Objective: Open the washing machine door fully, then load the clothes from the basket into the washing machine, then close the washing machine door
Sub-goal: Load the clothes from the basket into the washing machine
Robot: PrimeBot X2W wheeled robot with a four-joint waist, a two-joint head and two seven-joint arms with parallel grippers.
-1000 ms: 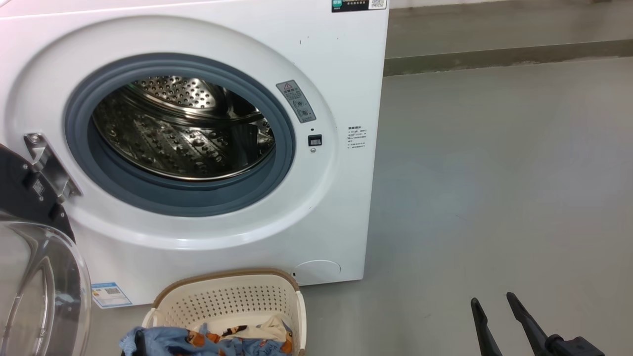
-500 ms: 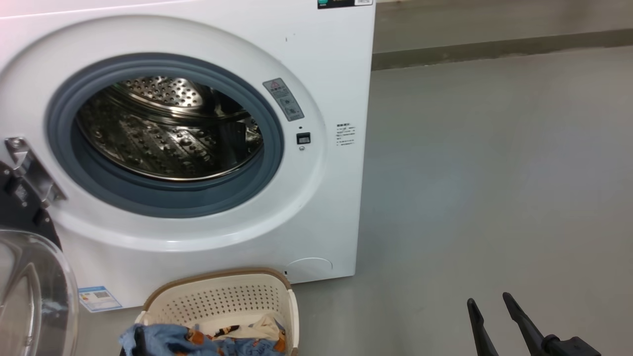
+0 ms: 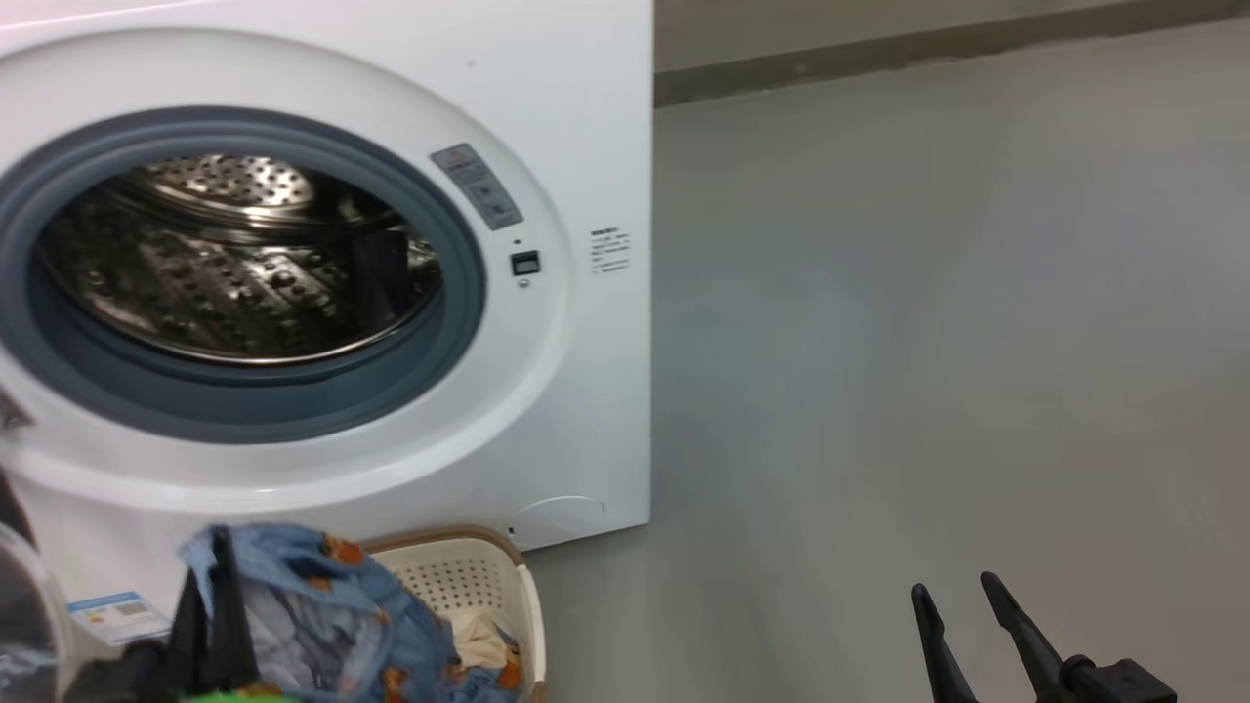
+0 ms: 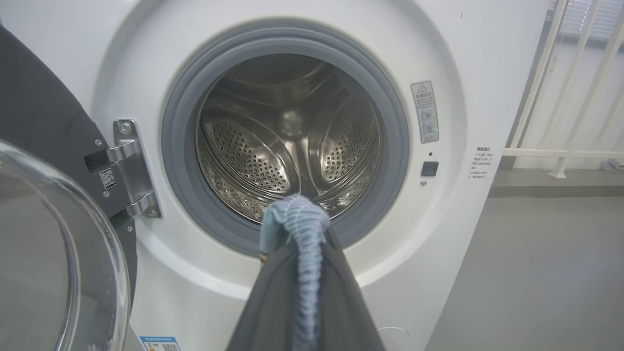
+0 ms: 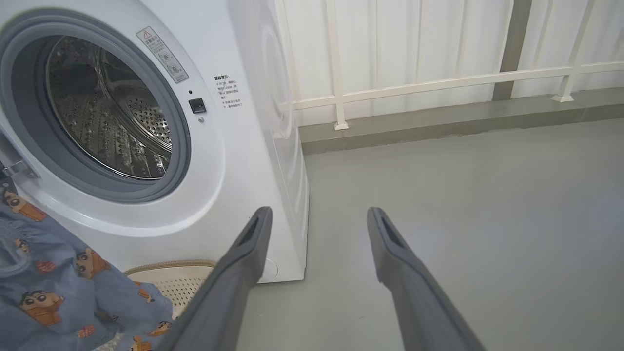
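The washing machine (image 3: 547, 117) stands with its steel drum (image 3: 225, 264) exposed. Its door (image 4: 44, 117) is swung open to the left on the metal hinge (image 4: 129, 165), the glass bowl bulging toward me. My left gripper (image 4: 295, 229) is shut on a light-blue piece of the clothes (image 3: 322, 615), held up in front of the drum's lower rim and hanging over the cream basket (image 3: 483, 571). More cloth lies in the basket. The same bear-printed cloth (image 5: 53, 287) appears in the right wrist view. My right gripper (image 3: 962, 610) hangs open over bare floor to the right, holding nothing.
Grey floor (image 3: 928, 293) stretches right of the machine. A low kerb (image 5: 438, 122) and a white railing (image 5: 414, 83) run along the back. The open door takes up the space left of the basket.
The left gripper has risen out of the basket with the blue cloth. The head camera has turned right, so the machine sits further left. The right gripper stays open.
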